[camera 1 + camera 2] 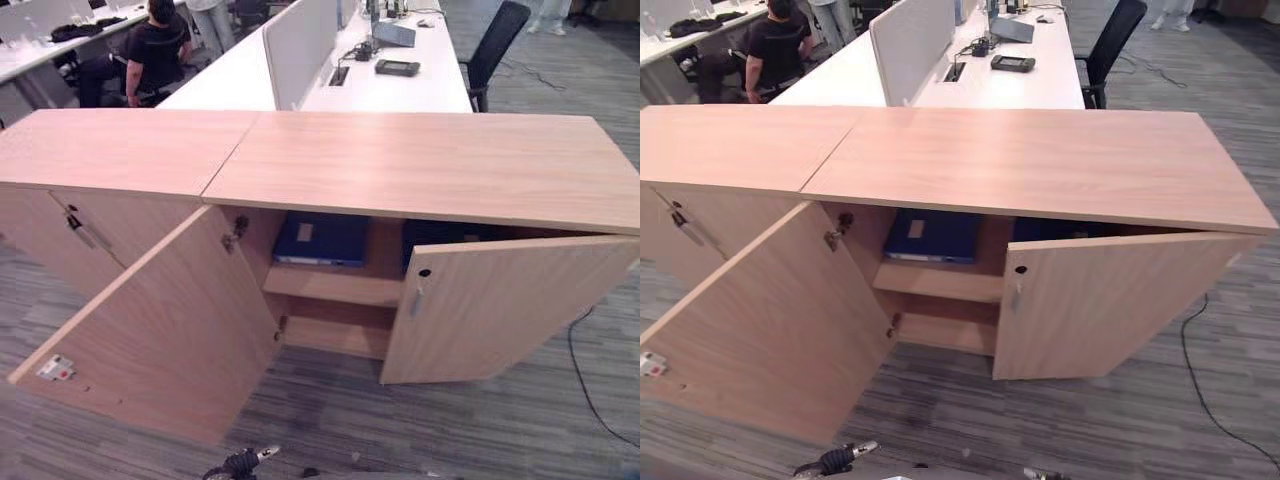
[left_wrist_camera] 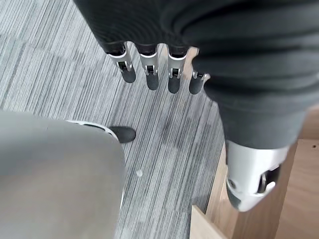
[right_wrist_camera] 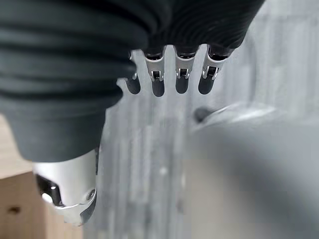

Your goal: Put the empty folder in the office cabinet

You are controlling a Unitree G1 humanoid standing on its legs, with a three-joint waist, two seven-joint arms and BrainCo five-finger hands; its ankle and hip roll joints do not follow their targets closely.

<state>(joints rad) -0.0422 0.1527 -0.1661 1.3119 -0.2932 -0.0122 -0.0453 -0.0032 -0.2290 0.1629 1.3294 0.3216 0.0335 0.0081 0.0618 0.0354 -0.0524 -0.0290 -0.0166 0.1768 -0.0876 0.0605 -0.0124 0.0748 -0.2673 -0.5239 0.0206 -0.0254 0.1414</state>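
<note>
A blue folder [image 1: 322, 240] lies flat on the upper shelf inside the wooden office cabinet [image 1: 420, 165]. The cabinet's left door [image 1: 160, 330] swings wide open toward me, and its right door [image 1: 500, 305] stands partly open. Something dark [image 1: 440, 235] sits on the same shelf behind the right door, mostly hidden. My left hand [image 2: 152, 74] hangs over the grey carpet beside a wooden door edge [image 2: 259, 219], fingers straight and holding nothing. My right hand [image 3: 182, 74] also hangs low over the carpet, fingers relaxed and empty.
A second wooden cabinet [image 1: 100, 150] adjoins on the left with its doors closed. Behind stands a white desk [image 1: 400, 90] with a divider and devices, a black chair [image 1: 495, 45] at its right, and a seated person [image 1: 155, 50] far left.
</note>
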